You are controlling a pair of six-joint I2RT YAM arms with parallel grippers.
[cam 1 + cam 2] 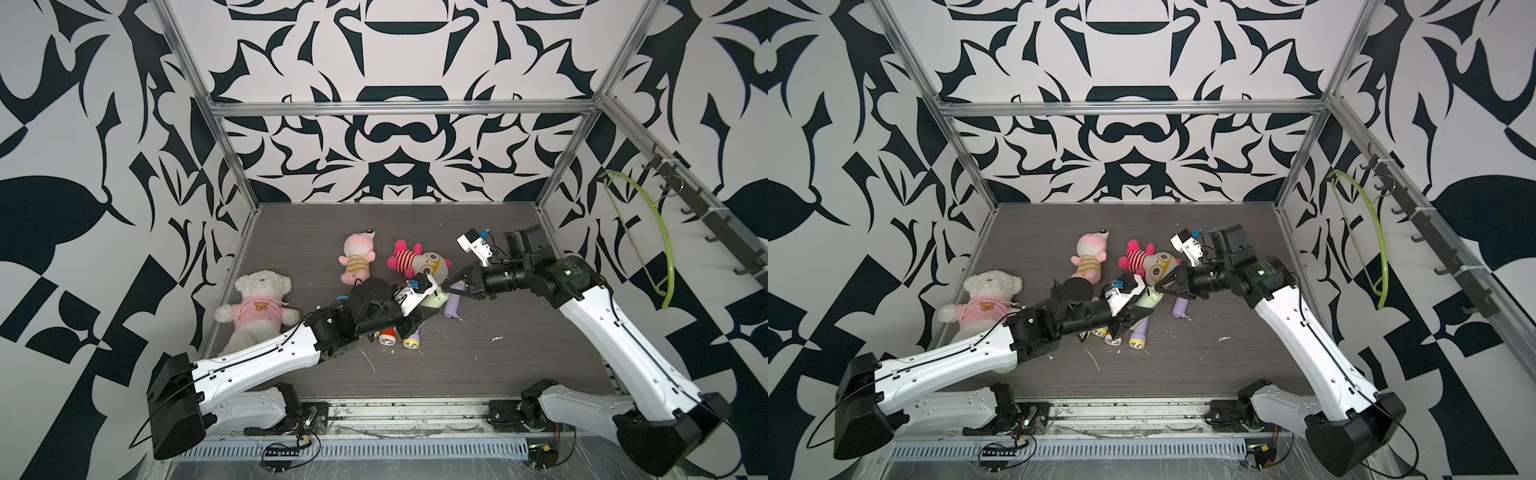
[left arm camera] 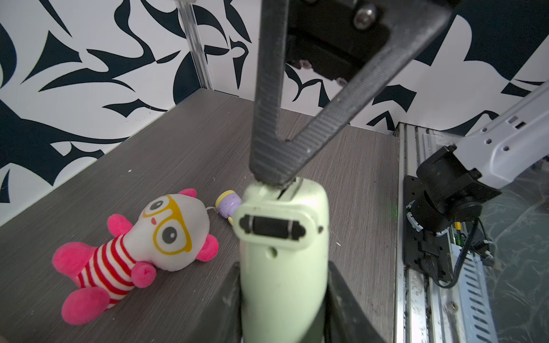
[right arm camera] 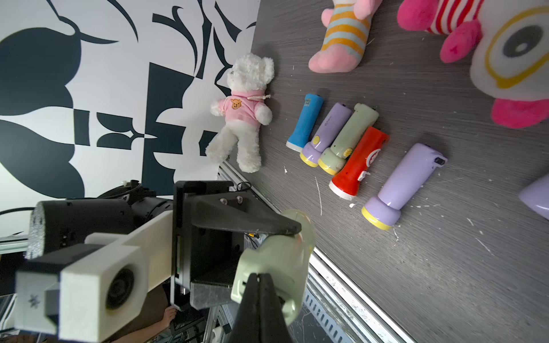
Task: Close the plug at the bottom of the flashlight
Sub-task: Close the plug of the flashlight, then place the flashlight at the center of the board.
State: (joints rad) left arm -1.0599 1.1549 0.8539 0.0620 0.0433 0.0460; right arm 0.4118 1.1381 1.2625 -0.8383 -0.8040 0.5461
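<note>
No legible text anywhere. Right wrist view, centre: red flashlight (image 3: 355, 169) has a white round logo, unreadable. The blue flashlight (image 3: 306, 123) beside it carries a small label, too blurred. White teddy (image 3: 241, 110), pink shirt: bear-face emblem, no lettering.

Top views look down on the whole table (image 1: 478, 365); both wrist cameras closely share the green flashlight (image 2: 282, 276).

white teddy in pink shirt (image 1: 259, 307) at desk (image 1: 519, 353) left edge, pink striped plush (image 1: 357, 259) toward back edge, glasses plush in red stripes (image 1: 419, 262) just beside it, blue flashlight (image 3: 306, 121), red flashlight (image 3: 359, 161), lilac flashlight (image 3: 401, 184) lying mid-desk, green hanger (image 1: 669, 266) hung beyond right edge
</note>
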